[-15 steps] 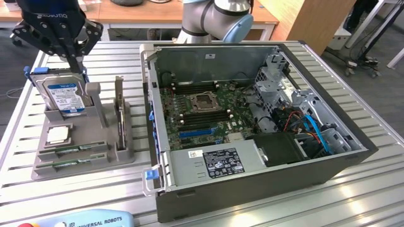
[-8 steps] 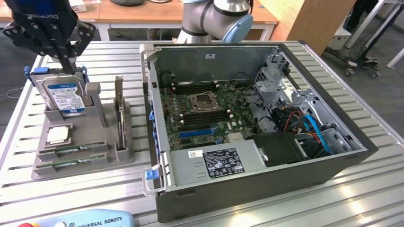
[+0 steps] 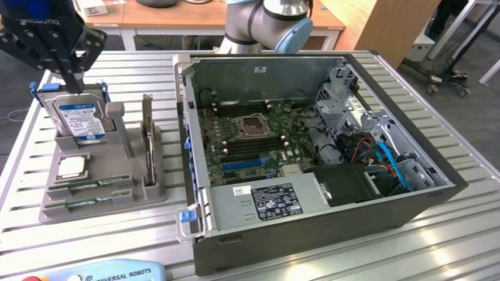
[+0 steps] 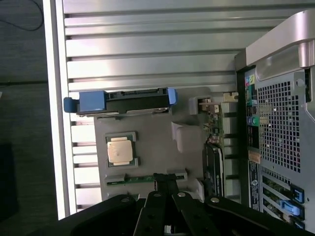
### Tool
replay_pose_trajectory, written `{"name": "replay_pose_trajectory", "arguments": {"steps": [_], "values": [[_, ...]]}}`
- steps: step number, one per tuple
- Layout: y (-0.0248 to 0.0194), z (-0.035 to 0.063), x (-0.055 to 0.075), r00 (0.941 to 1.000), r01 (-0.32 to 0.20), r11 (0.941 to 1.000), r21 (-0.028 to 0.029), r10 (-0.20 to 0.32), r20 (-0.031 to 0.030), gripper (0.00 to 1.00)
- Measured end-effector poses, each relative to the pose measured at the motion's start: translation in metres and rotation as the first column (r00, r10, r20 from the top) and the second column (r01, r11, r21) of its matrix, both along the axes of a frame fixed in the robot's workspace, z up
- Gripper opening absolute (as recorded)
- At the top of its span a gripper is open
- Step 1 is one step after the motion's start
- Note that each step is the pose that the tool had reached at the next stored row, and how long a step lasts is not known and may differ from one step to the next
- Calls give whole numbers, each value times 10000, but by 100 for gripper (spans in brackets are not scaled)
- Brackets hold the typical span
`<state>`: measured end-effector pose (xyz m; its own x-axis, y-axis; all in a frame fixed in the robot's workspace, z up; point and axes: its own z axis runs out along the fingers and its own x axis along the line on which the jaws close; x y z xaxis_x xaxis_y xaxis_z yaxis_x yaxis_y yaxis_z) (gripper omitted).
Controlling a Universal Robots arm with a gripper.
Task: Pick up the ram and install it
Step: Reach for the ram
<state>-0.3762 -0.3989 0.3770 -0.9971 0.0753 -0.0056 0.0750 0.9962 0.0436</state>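
Ram not picked up yet. It lies flat in a slot near the front edge of the grey holder, just beside the CPU chip. In the wrist view the green stick sits in that same slot, partly behind the fingers. A second stick is in the next slot, closest to the holder's front edge. The hard drive stands upright at the holder's back end.

The holder sits on the tabletop toward the exterior view's left edge. The open PC case is just beside it on the exterior view's right.

Gripper hangs above the holder, tips over its middle, well apart from the ram, nothing in it. Fingers look pressed together, no gap to speak of in either view; gripper points down at the holder.

Inside the case the motherboard is exposed. The memory slots flanking the CPU socket look unfilled, though that's hard to confirm at this angle.

Progress, as I judge it: approach only. Grasp, lift, carry to the case and seating in a slot are all left.
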Motion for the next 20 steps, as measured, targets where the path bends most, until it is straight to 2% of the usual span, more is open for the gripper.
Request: {"name": "replay_pose_trajectory", "arguments": {"steps": [8, 16, 20], "values": [[0, -21, -133, 10000, 1, 10000, -3, -1, -81, 10], [-2, -21, -135, 10000, 1, 10000, -3, -1, -85, 10], [-41, -22, -134, 10000, 0, 10000, -3, 0, -84, 10]]}}
